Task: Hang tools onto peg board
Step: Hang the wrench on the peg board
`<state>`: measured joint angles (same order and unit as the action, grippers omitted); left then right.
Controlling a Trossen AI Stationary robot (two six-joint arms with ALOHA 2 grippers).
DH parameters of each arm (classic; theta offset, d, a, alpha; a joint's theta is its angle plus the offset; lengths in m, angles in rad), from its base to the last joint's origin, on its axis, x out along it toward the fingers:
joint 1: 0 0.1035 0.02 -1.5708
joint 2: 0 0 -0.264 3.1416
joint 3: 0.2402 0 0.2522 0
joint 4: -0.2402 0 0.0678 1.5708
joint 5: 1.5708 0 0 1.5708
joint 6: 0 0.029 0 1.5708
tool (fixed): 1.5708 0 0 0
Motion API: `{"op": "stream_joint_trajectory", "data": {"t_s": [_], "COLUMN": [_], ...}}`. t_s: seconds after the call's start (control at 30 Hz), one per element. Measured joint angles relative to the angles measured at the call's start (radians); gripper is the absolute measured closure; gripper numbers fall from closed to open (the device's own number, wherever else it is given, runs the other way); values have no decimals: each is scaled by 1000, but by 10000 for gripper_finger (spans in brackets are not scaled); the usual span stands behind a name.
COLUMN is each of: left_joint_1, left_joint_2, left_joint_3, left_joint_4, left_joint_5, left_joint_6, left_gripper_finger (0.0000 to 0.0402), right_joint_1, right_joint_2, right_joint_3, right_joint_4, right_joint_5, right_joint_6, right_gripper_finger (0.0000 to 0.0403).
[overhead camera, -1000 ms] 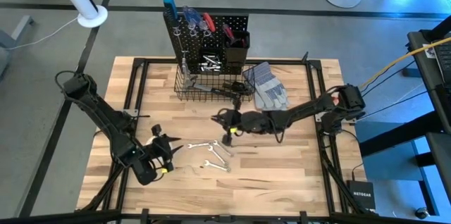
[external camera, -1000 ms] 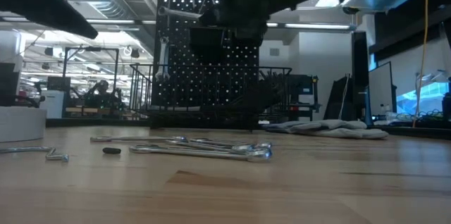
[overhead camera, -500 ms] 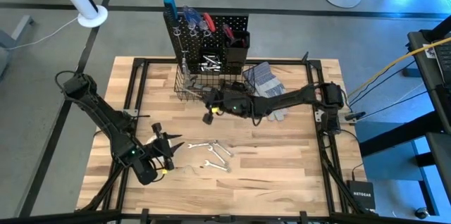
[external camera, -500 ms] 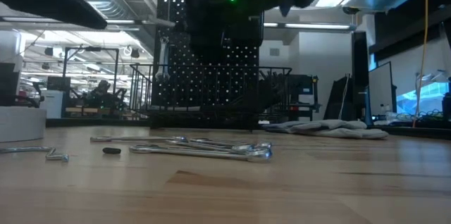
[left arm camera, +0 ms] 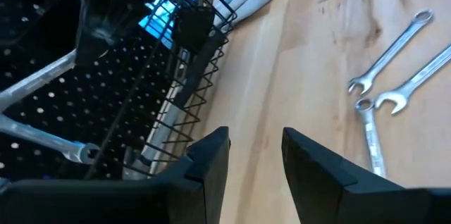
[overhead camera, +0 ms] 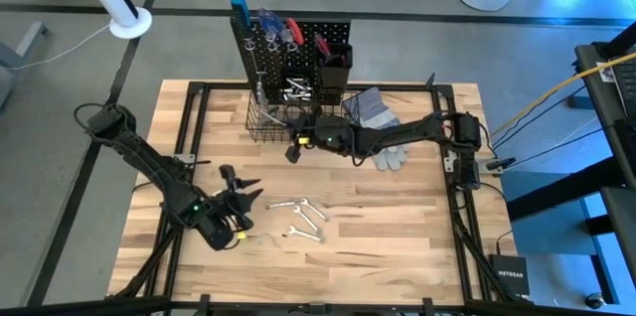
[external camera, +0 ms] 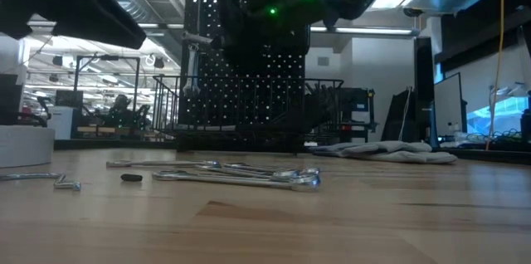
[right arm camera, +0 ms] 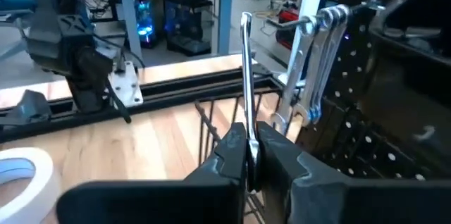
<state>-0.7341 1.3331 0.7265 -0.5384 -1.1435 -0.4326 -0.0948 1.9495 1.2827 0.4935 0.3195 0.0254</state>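
Note:
The black peg board [overhead camera: 298, 53] stands at the table's far edge with a wire basket [overhead camera: 273, 125] at its base; screwdrivers and wrenches [right arm camera: 315, 55] hang on it. My right gripper [overhead camera: 295, 145] is just in front of the basket, shut on a silver wrench [right arm camera: 246, 76]. My left gripper [overhead camera: 238, 189] hovers open over the near left of the table, with nothing between its fingers [left arm camera: 211, 160]. A few loose wrenches [overhead camera: 301, 213] lie flat on the wood to its right. My right gripper pinches the wrench's shank [right arm camera: 247, 131] between its two fingers, near the lower end. The fingers reach in about level from the table's right and lie along the shank. The wrench juts out ahead of them to the left, ring end [right arm camera: 246, 18] foremost and tilted a little up, lifted clear of the table.
Grey work gloves [overhead camera: 376, 117] lie right of the basket, under my right arm. A white tape roll [right arm camera: 21, 175] lies on the table. A small hex key [external camera: 60, 182] lies near the loose wrenches [external camera: 232, 173]. Bare wood stretches along the near and right sides.
My right gripper has carried the wrench from the table's middle toward the far edge and a little left, up to the basket and peg board, and has stayed shut. My left gripper has rolled about its own axis and swung slightly toward the table's far edge.

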Motion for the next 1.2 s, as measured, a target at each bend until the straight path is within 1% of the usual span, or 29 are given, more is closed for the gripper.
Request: {"op": "stream_joint_trajectory", "data": {"t_s": [0.3, 0.6, 0.73, 0.9, 1.2], "left_joint_1": [42, 49, 49, 49, 49], "left_joint_2": [0, 0, 0, 0, 0], "left_joint_3": [0, 0, 0, 0, 0], "left_joint_4": [0, 1, 2, 2, 1], "left_joint_5": [1, 2, 2, 2, 7], "left_joint_6": [74, 74, 74, 69, 69], "left_gripper_finger": [276, 276, 276, 276, 276], "right_joint_1": [-36, -50, -51, -53, -46], "right_joint_2": [0, 28, 34, 34, 31], "right_joint_3": [0, 0, 0, 0, -1], "right_joint_4": [6, 15, 27, 24, -8], "right_joint_5": [18, 51, 84, 98, 96], "right_joint_6": [48, 51, 45, 36, -34], "right_gripper_finger": [380, 379, 373, 350, 277]}}
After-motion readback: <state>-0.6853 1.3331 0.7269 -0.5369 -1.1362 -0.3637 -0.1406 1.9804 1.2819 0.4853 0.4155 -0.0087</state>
